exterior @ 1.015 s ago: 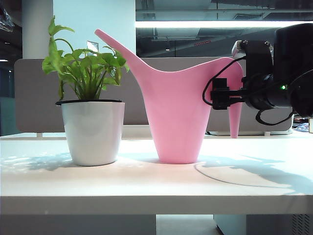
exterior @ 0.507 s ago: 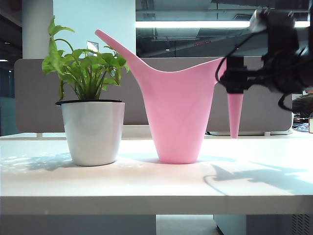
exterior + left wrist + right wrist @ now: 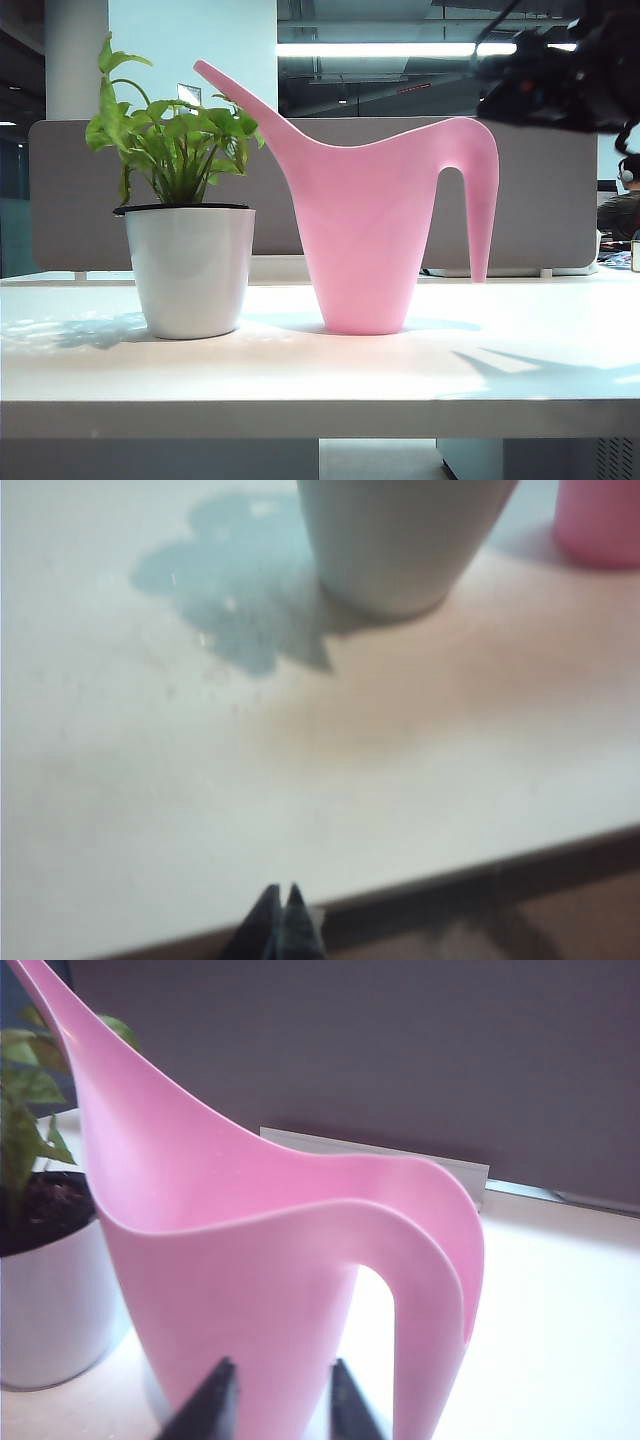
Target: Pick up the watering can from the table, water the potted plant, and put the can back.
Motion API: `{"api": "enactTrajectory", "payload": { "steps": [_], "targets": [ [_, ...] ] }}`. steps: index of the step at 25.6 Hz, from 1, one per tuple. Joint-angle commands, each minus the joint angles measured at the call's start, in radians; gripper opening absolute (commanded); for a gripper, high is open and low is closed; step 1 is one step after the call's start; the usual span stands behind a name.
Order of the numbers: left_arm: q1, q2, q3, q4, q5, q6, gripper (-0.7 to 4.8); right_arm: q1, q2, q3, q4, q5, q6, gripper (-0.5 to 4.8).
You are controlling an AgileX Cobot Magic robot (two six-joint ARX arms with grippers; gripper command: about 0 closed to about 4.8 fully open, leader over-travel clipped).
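Lifting off handle, right end effector [image 3: 277,1400] now above watering can [image 3: 375,225], tips apart, left end effector [image 3: 281,920] tips together.

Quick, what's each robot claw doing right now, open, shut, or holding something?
Left gripper: shut, holding nothing, low over the table.
Right gripper: open, empty, near the watering can.

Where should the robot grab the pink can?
Probably by the can's arched handle, coming from the right, away from the plant. The handle is thin enough for the right gripper, with a gap behind it; the body looks too wide.
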Motion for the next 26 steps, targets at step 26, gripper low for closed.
{"api": "enactTrajectory", "payload": {
  "steps": [26],
  "targets": [
    [0.172,-0.282,-0.233,0.282,0.000,0.004,0.03,0.142,-0.230,-0.318,-0.180,-0.015,0.188,-0.07]
  ]
}}
